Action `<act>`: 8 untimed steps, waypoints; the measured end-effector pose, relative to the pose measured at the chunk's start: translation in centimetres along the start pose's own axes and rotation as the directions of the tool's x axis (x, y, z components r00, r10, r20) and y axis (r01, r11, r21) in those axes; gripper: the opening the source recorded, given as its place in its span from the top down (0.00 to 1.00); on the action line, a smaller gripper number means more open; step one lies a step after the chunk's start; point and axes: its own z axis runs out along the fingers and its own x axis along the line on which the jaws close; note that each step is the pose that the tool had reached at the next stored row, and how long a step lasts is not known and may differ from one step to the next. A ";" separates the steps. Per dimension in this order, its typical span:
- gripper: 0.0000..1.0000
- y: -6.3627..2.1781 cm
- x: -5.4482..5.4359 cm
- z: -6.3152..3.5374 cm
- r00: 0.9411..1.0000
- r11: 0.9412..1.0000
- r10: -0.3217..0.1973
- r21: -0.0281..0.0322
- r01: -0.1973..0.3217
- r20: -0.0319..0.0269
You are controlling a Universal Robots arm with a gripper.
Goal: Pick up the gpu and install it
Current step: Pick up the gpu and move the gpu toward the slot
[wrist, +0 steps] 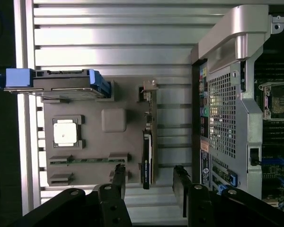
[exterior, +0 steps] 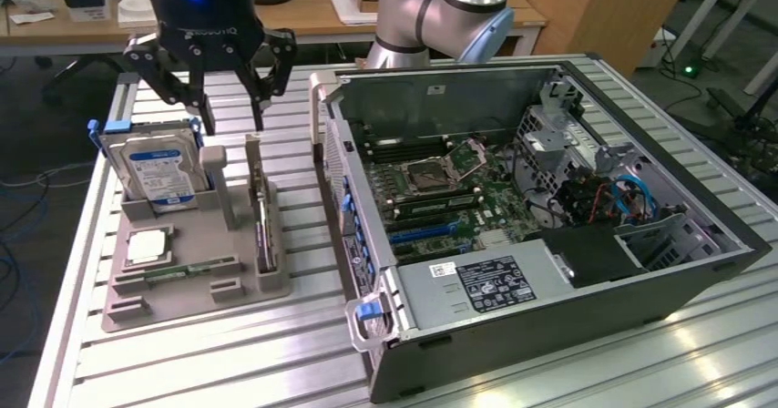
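splayed gripper (wrist: pixel 149 169) over thin upright gpu (wrist: pixel 146 152)

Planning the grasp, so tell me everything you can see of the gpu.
The gpu is a thin card standing on its long edge in a slot of the gray holder, on the side nearest the case. Seen edge-on from the wrist, it shows a dark cooler section and a silvery end bracket. Only the holder touches it; the open gripper hangs above, clear of it.

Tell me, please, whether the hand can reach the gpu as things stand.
Probably yes: the hand hangs open above the gpu, whose top edge stands bare in its holder, nothing between them.
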 end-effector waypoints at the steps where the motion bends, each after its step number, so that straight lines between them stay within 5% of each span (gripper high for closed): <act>1: 0.47 -0.01 0.0 0.06 1.000 1.000 0.000 0.000 0.000 0.000; 8: 0.47 -0.05 0.0 0.54 1.000 1.000 0.000 0.000 0.000 0.000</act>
